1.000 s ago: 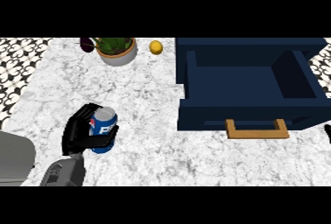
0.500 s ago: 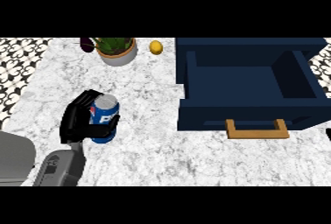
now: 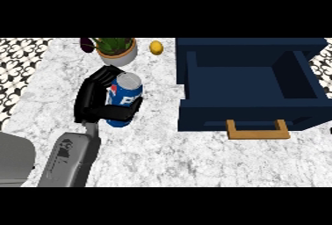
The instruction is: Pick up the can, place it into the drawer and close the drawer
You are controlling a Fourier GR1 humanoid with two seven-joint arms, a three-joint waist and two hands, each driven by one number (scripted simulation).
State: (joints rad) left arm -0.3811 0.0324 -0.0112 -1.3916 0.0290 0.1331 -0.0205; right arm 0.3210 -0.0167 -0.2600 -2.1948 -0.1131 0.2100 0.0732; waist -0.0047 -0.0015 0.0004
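Observation:
A blue can [image 3: 126, 99] with a silver top and white-and-red lettering is held tilted above the marble counter, left of centre. My left hand [image 3: 91, 99] is shut on it, black fingers wrapped round its lower half and its left side. The navy drawer [image 3: 246, 119] stands open at the right, its tan handle [image 3: 258, 130] facing me and nothing visible inside. The can is a short way left of the drawer's left wall. Only a dark sliver of my right hand [image 3: 330, 130] shows at the right edge.
A potted plant [image 3: 117, 49] stands just beyond the can, with a dark purple item [image 3: 87, 43] to its left and a yellow lemon [image 3: 156, 47] to its right. A grey body part [image 3: 13, 159] fills the lower left corner. Patterned tiles [image 3: 16, 66] border the counter's left edge.
My left hand has carried the can away from me and to the right, toward the drawer. The can looks larger, so it has risen off the counter. The drawer has not moved.

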